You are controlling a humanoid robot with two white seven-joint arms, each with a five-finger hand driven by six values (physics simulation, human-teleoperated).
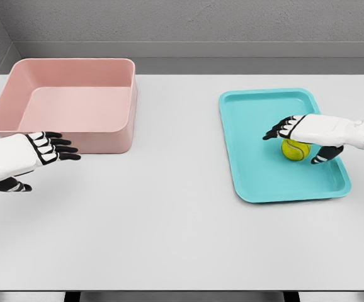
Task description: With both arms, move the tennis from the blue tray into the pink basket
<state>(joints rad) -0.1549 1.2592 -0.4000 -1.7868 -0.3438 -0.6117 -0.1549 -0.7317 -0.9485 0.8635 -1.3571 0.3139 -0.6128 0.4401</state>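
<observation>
On the surface (169,220): a white top carrying a pink basket at the back left and a blue tray at the right, well apart from each other.
Basket (18,94): pink, rectangular, open at the top, nothing visible inside.
Tray (257,119): shallow, turquoise blue, with a raised rim, set at a slight angle.
Ball (294,151): yellow-green tennis ball, lying on the tray, toward its right side.
Right robot hand (298,133): reaches in from the right edge and sits directly over the ball; fingers stretched out to the left above it, thumb down beside its right side; fingers apart, not closed around it.
Left robot hand (34,154): comes in from the left edge, just in front of the basket, fingers straight and spread, holding nothing.
</observation>
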